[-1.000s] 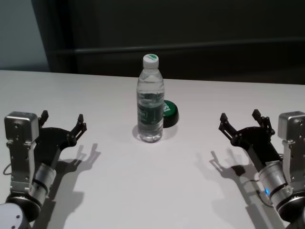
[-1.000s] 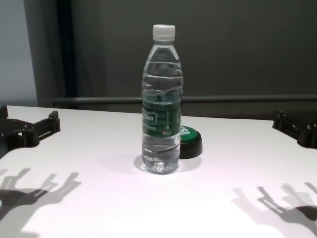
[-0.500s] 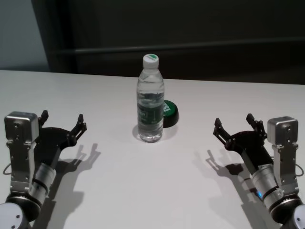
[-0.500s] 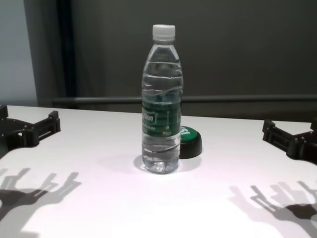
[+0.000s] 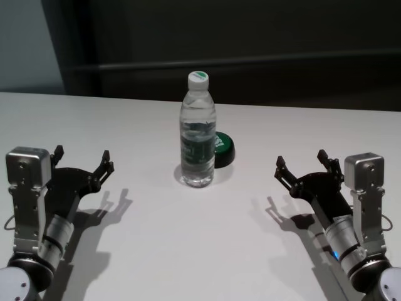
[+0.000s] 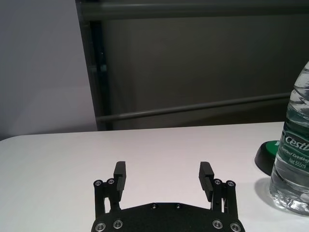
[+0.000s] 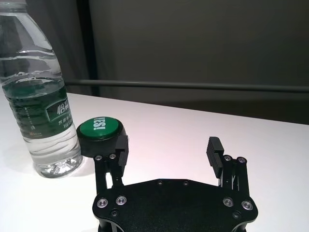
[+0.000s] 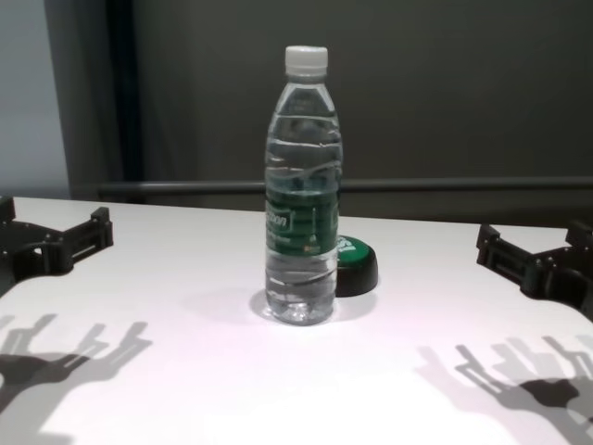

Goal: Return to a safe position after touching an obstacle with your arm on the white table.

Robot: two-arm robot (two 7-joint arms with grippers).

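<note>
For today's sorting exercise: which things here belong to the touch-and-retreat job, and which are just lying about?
Belongs to the job:
water bottle
white table
right end effector, open
left end effector, open, parked

Just lying about:
black puck with green top

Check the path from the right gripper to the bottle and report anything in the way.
Nothing visible blocks it. Bare table lies between the right gripper, fingers open, and the upright bottle. The black puck sits just behind the bottle on its right, off the direct line. The left gripper is parked on the far side.
</note>
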